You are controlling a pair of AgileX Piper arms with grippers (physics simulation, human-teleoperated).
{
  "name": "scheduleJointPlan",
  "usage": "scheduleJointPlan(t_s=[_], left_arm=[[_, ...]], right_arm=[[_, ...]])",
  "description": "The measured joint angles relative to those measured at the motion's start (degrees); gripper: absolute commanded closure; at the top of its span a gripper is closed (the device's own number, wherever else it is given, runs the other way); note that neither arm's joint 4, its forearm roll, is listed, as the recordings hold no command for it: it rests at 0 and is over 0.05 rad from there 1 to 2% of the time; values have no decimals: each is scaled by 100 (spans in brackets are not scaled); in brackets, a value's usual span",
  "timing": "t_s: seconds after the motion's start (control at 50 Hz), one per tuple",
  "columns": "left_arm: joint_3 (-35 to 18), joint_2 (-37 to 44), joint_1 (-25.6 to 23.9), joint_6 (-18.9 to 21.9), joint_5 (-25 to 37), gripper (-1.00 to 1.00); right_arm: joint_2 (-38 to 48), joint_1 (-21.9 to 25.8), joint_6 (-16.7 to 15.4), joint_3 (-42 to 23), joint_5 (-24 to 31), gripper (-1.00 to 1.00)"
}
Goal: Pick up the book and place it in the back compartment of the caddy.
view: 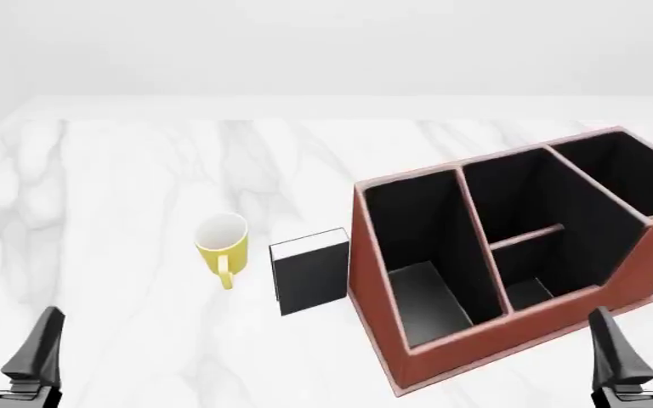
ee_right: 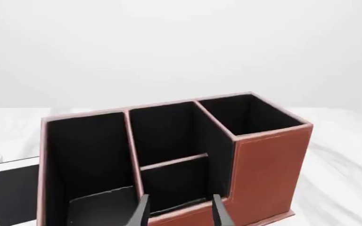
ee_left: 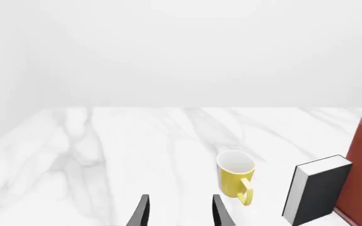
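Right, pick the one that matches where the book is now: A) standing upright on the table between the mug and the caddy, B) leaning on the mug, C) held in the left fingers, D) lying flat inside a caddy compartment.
A: the book stands upright on the table, between the yellow mug and the caddy, held by neither arm.

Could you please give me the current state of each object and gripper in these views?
Book: upright on the table, beside the caddy, not held.
Caddy: upright, visible compartments empty.
Mug: upright, empty, handle toward the arms.
Left gripper: open, empty, short of the mug.
Right gripper: open, empty, near the caddy.
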Motion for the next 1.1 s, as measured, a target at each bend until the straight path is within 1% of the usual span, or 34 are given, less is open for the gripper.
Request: scheduleJointPlan(t_s=[0.12, 0.26, 0.38, 0.46, 0.58, 0.68, 0.76, 0.82, 0.96, 1.1], left_arm=[[-6, 145, -3, -37, -92, -100], [-167, 295, -128, -276, -53, -100], [-611, 589, -370, -375, 123, -100], [-1047, 915, -597, -326, 271, -100], [-1898, 1557, -929, -95, 571, -100], [-2660, 2132, -1175, 177, 865, -100], [-3289, 2611, -1441, 463, 1145, -100], [-3766, 2993, -1699, 783, 1392, -100], [-5083, 3883, -2156, 1424, 2091, -100], [-6605, 4859, -2625, 1928, 2907, -100]], right_arm=[[16, 19, 31, -6, -4, -100], [12, 44, 47, -9, 3, -100], [21, 57, 70, -8, 9, -100], [35, 65, 98, -7, 14, -100], [62, 76, 156, -5, 17, -100], [87, 81, 195, -3, 12, -100], [105, 82, 215, -1, 6, -100], [99, 82, 228, 0, 8, -100], [81, 77, 238, 1, 18, -100], [75, 82, 249, 2, 28, -100]])
